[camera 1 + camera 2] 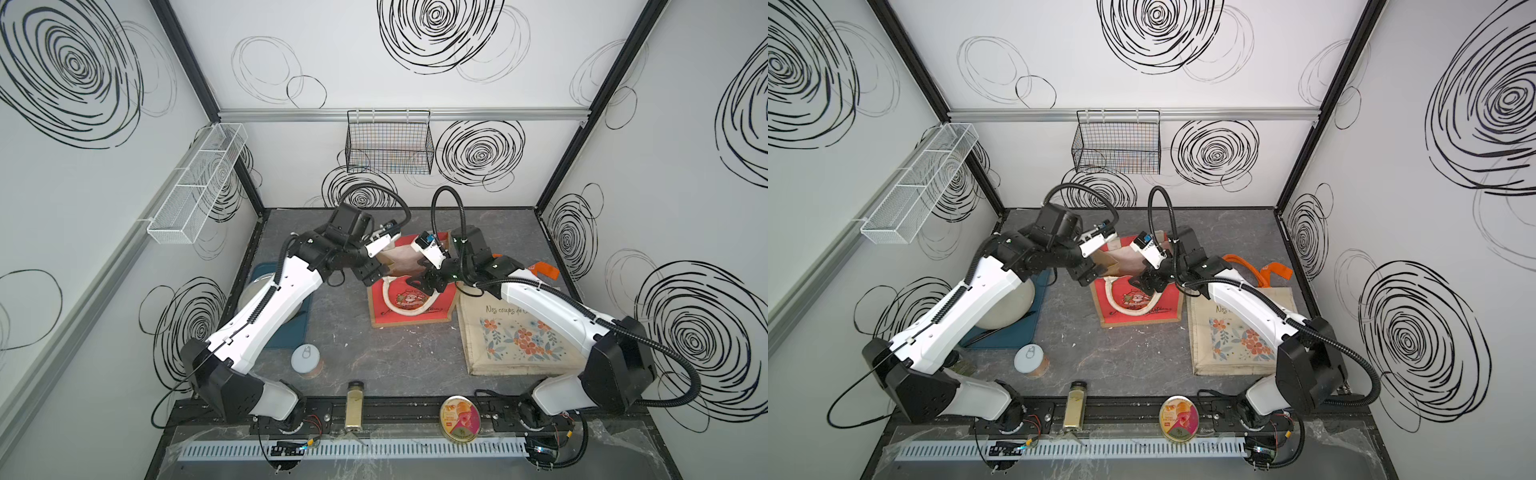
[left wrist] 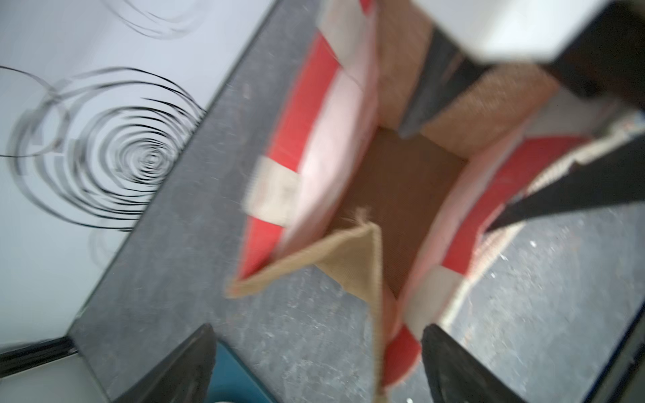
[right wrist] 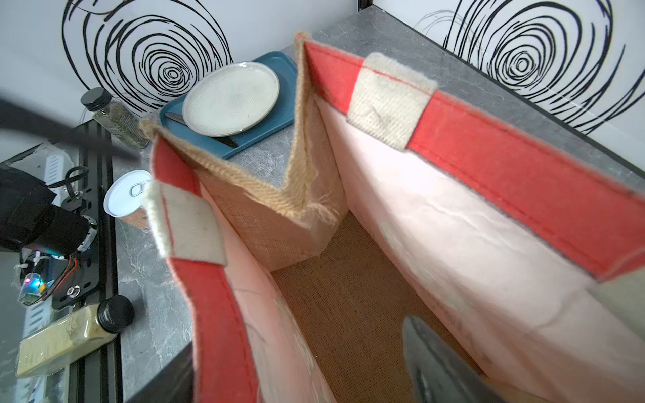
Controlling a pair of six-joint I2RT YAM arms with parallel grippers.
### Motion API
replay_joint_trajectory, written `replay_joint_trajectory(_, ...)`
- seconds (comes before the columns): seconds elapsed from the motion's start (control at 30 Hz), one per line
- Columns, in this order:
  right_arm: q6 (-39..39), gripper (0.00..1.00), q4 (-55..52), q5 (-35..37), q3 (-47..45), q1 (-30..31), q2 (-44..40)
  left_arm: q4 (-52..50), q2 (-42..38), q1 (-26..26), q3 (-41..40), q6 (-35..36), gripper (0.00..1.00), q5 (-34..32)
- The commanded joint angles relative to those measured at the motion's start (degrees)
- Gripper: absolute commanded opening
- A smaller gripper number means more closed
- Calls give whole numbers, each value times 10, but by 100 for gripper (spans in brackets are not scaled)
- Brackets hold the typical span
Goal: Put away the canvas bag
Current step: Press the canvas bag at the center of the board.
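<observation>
A beige canvas bag (image 1: 519,340) (image 1: 1233,345) with a flower print and orange handles lies flat at the right, partly under my right arm. Beside it in the middle, a red bag (image 1: 409,309) (image 1: 1133,309) (image 2: 303,115) (image 3: 488,146) with burlap sides and cream handles stands with its mouth open. My left gripper (image 1: 372,272) (image 1: 1086,274) (image 2: 321,366) is open at the bag's left end, with the burlap edge between its fingers. My right gripper (image 1: 419,286) (image 1: 1146,284) (image 3: 302,335) is open over the near rim. One of its fingers (image 3: 436,359) is inside the bag.
A blue tray (image 1: 291,336) with a plate (image 3: 232,99) lies under my left arm. A pull-tab can (image 1: 305,359), a spice jar (image 1: 355,405) and a round tin (image 1: 460,417) sit along the front. A black wire basket (image 1: 388,143) hangs on the back wall and a white mesh shelf (image 1: 199,183) on the left wall.
</observation>
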Motion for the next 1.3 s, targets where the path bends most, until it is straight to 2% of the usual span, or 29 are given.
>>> replay_joint_trajectory(0.0,-12,82,6,32,2,15,10,-21,13,19,51,34,93,-4)
replay_joint_trajectory(0.1,-22,82,3,49,16,27,17,-13,46,44,66,65,93,11)
replay_joint_trajectory(0.23,-38,82,-6,55,39,32,40,1,88,101,77,108,91,136)
replay_joint_trajectory(0.3,-47,82,-8,59,45,38,49,6,109,98,77,139,92,154)
replay_joint_trajectory(0.37,-56,82,-5,56,46,43,54,8,128,91,86,151,94,144)
replay_joint_trajectory(0.47,-57,81,4,45,41,44,54,-9,154,96,108,161,94,177)
replay_joint_trajectory(0.67,-49,80,21,41,30,37,51,-114,222,105,161,174,92,245)
replay_joint_trajectory(0.8,-34,79,40,50,35,33,60,-156,221,98,151,174,90,278)
replay_joint_trajectory(0.87,-23,79,48,62,38,32,67,-163,212,93,135,171,90,270)
replay_joint_trajectory(1.0,-13,78,49,72,44,31,82,-132,178,92,91,153,90,265)
replay_joint_trajectory(1.1,-7,78,44,78,51,31,93,-126,169,98,82,147,91,294)
replay_joint_trajectory(1.27,14,77,47,86,55,24,99,-121,157,100,58,135,90,305)
